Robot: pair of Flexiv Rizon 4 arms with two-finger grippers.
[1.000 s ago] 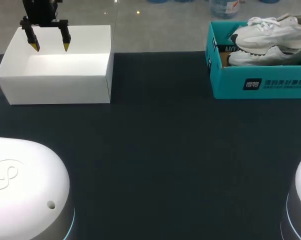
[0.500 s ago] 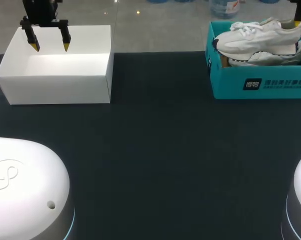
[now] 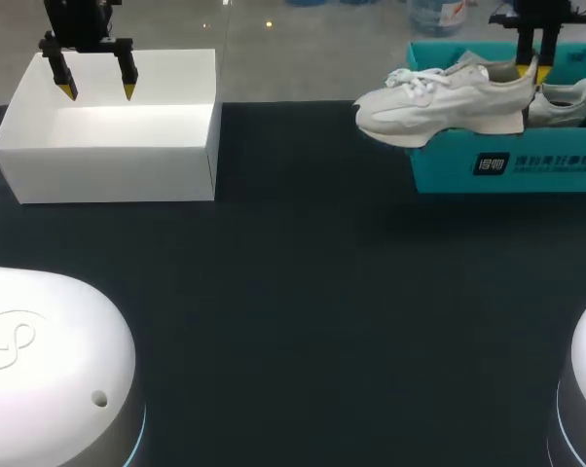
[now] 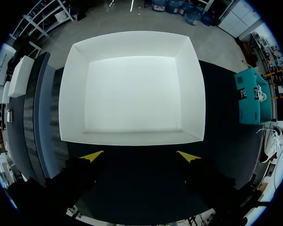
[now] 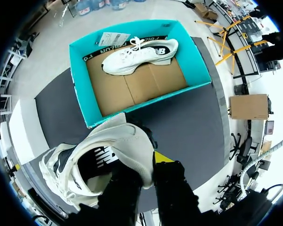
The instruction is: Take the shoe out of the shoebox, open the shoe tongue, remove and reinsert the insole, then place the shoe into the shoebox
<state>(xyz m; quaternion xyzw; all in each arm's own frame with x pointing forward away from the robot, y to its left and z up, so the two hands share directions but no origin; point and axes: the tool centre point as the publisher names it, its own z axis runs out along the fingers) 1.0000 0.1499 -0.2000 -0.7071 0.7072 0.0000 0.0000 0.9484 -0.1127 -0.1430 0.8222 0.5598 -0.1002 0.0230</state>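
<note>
A white sneaker (image 3: 447,99) hangs in the air above the left wall of the teal shoebox (image 3: 507,167), its toe pointing left past the box. My right gripper (image 3: 538,66) is shut on its heel collar. In the right wrist view the held sneaker (image 5: 92,162) sits under the gripper (image 5: 148,162), one finger inside the heel opening and one outside. A second white sneaker (image 5: 139,55) lies in the shoebox (image 5: 80,80) on its brown floor; the head view shows it too (image 3: 564,97). My left gripper (image 3: 98,91) hangs open over the near edge of a white box (image 3: 108,146).
The white box (image 4: 132,89) is open-topped with nothing in it, ahead of my left gripper (image 4: 140,157). The dark table (image 3: 303,311) stretches between the two boxes. Rounded white arm bases (image 3: 50,370) sit at the near corners.
My right gripper has lifted the upper sneaker out of the shoebox and carried it left, so its toe now overhangs the box's left wall. The left arm has not moved.
</note>
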